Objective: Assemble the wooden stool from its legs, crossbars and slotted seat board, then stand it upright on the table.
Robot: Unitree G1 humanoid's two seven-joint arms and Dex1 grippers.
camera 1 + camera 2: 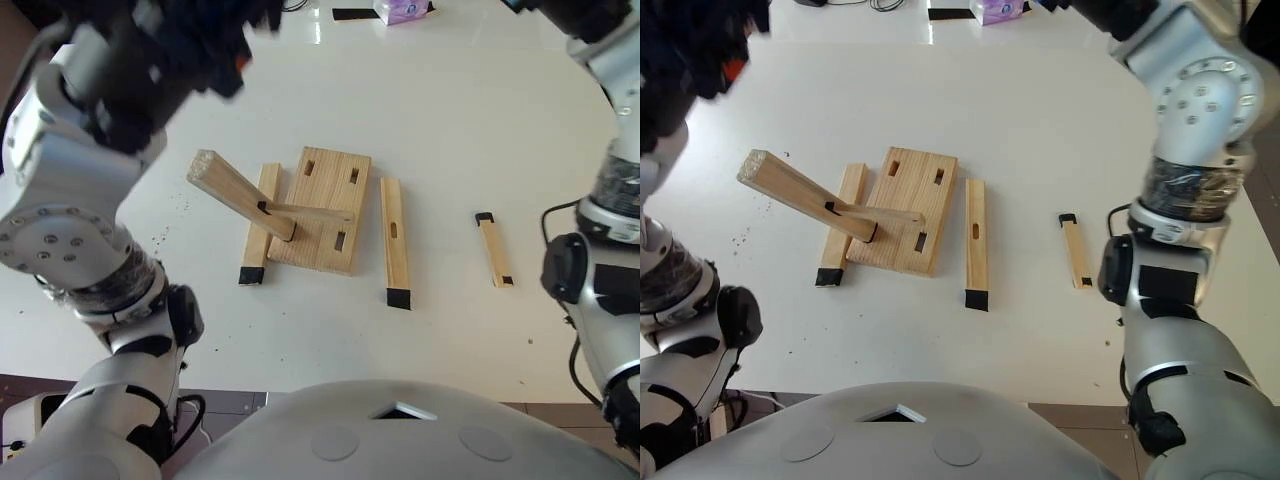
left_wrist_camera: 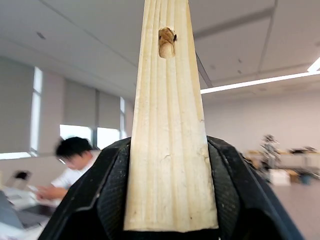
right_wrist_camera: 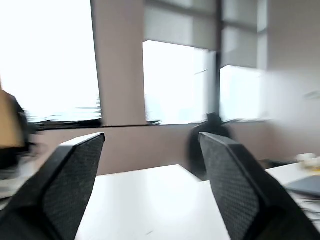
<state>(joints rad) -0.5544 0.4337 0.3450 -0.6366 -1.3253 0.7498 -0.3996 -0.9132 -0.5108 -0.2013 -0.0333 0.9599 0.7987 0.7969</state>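
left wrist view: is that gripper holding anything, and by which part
Yes: the left gripper is shut on a wooden leg, gripping its side edges near the end away from the slot. The right gripper is open, empty.

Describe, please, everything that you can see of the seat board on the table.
The seat board is a flat rectangle of light wood with visible grain. It lies on the white table, turned slightly. Three small rectangular slots show near its corners. At the fourth corner a tilted leg rises from it and carries a crossbar, which runs over the board. A second leg lies close along its left edge.
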